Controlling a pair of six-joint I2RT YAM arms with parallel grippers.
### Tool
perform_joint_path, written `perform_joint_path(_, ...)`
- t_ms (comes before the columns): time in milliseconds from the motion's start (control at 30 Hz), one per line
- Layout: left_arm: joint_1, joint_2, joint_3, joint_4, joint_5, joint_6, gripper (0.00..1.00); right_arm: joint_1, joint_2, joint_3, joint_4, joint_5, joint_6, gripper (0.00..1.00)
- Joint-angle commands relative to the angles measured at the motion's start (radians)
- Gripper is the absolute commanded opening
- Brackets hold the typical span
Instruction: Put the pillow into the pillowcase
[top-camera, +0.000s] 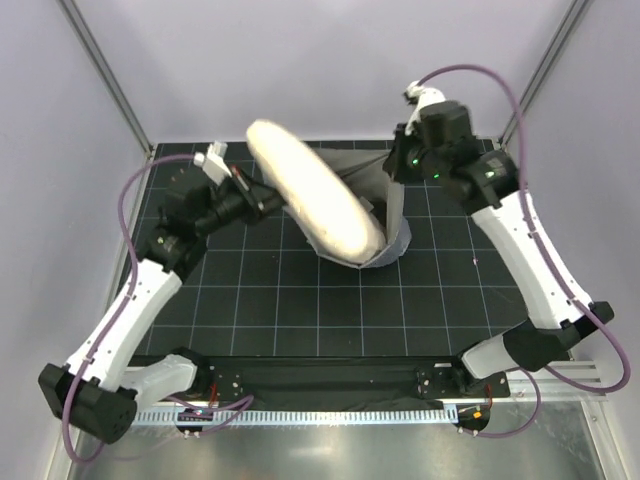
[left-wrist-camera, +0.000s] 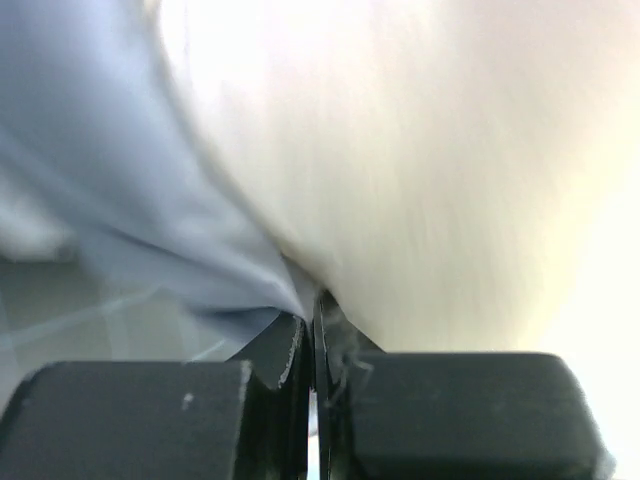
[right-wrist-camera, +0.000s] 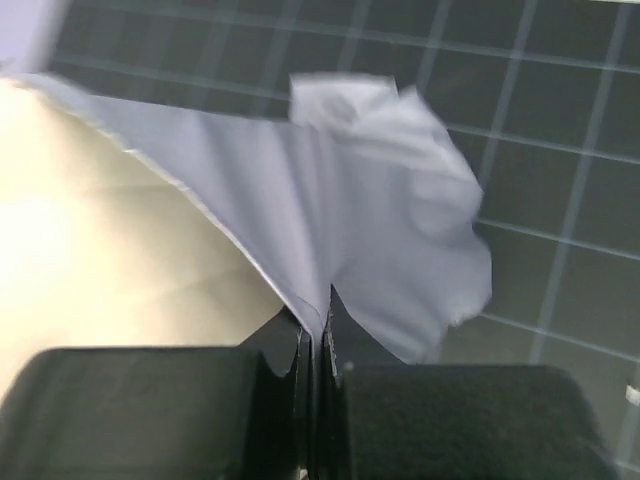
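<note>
The cream pillow (top-camera: 310, 190) stands tilted over the middle of the mat, its lower end inside the blue-grey pillowcase (top-camera: 393, 240), which is bunched around that end. My left gripper (top-camera: 278, 203) is shut on the pillowcase's edge at the pillow's left side. In the left wrist view the pillow (left-wrist-camera: 450, 170) fills the right and the pillowcase (left-wrist-camera: 110, 170) runs into my shut left gripper (left-wrist-camera: 313, 310). My right gripper (top-camera: 394, 168) holds the pillowcase's opposite edge up. In the right wrist view my right gripper (right-wrist-camera: 322, 322) pinches the pillowcase (right-wrist-camera: 380, 220), with the pillow (right-wrist-camera: 100, 250) on the left.
A black gridded mat (top-camera: 300, 310) covers the table under both arms. Metal frame posts (top-camera: 105, 70) stand at the back corners before pale walls. A cable rail (top-camera: 330, 412) runs along the near edge between the arm bases.
</note>
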Motion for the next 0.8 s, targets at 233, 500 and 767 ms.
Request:
perform_joint_path(233,0.072,0.206,0.556,0.108,0.219,-0.151,0.02,-0.273,-0.025,0.309,0.208,-0.816,0.374,0.04)
perform_joint_path(500,0.142,0.261,0.846,0.27,0.255,-0.251,0.03,-0.364,-0.011,0.229,0.905,-1.008,0.9,0.04)
perform_joint_path(767,0.317,0.201,1.041,0.243,0.147,-0.202,0.05,-0.366,0.073,0.429,1.152,-0.999,1.153,0.04)
